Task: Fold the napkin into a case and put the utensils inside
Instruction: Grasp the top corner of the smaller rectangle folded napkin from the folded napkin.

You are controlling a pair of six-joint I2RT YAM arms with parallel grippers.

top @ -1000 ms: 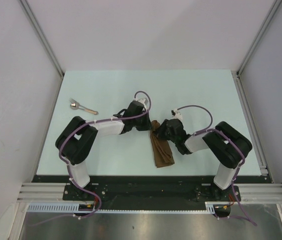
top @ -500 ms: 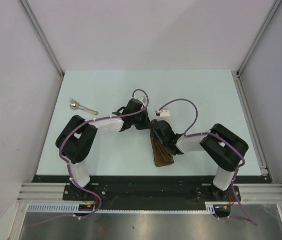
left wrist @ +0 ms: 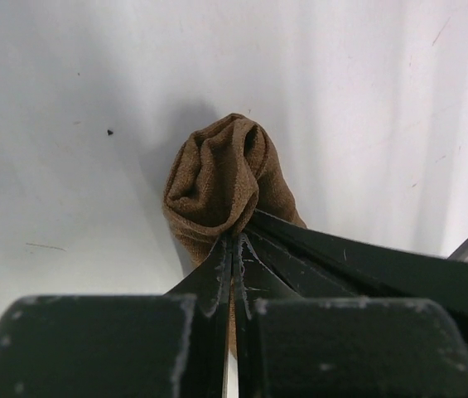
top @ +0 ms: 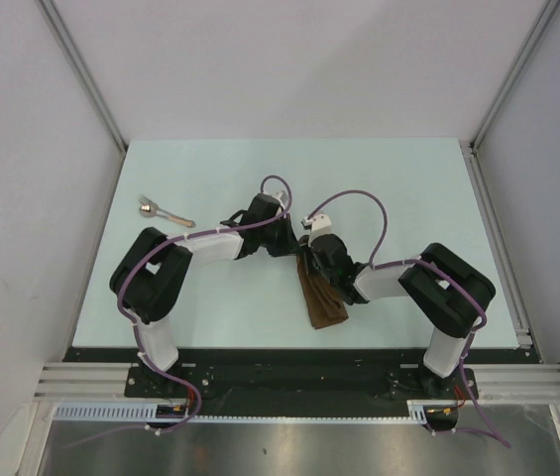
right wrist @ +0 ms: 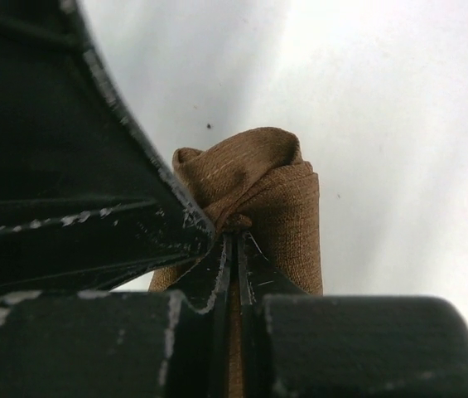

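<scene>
The dark-brown napkin (top: 319, 300) lies folded into a narrow strip near the table's front middle; its far end is bunched and lifted. My left gripper (top: 297, 244) is shut on that end, seen as a brown bundle (left wrist: 221, 178) past its closed fingers. My right gripper (top: 309, 248) is shut on the same end from the other side, the cloth (right wrist: 258, 186) pinched between its closed fingers. The two grippers touch tip to tip. A small utensil (top: 164, 211) with a silver head and tan handle lies at the far left, away from both grippers.
The light table (top: 210, 169) has a metal rail along its right edge (top: 498, 238). Grey walls stand on three sides. Purple cables loop above both wrists.
My right gripper has turned at the napkin's far end, meeting the left gripper there. The napkin's far end has bunched up. The utensil has not moved.
</scene>
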